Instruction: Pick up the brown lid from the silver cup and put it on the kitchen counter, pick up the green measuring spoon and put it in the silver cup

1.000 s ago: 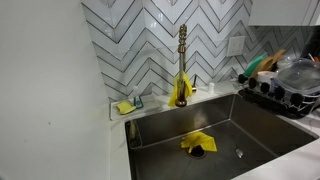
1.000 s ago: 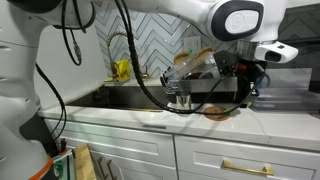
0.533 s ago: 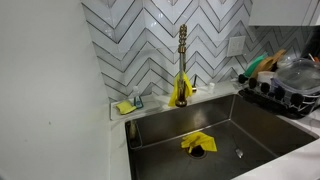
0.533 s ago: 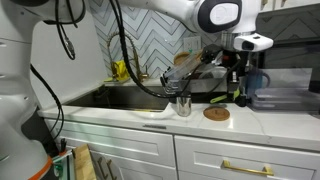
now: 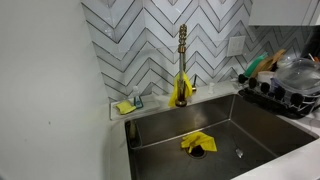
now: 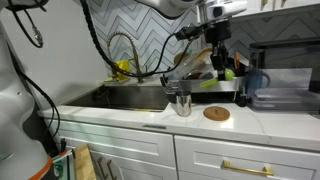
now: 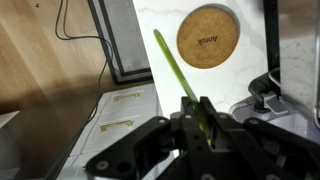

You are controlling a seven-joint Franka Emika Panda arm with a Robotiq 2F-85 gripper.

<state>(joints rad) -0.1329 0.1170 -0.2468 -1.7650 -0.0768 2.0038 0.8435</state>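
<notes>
In the wrist view my gripper [image 7: 200,112] is shut on the handle of the green measuring spoon [image 7: 170,62], which sticks out ahead of the fingers. The round brown lid [image 7: 210,37] lies flat on the pale kitchen counter [image 7: 148,12] below. In an exterior view the gripper [image 6: 215,66] hangs well above the counter [image 6: 255,120], over the lid [image 6: 216,113] and up to the right of the silver cup [image 6: 182,103]. The cup stands open at the sink's edge.
A steel sink [image 5: 225,128] with a yellow cloth [image 5: 197,143] and a gold faucet [image 5: 182,60] takes up the middle. A dish rack [image 5: 280,85] with dishes stands beside it. A dark appliance [image 6: 285,85] stands on the counter right of the lid.
The gripper has risen from the counter to the right of the lid and moved left, carrying the green spoon up with it. The lid and cup have not moved.
</notes>
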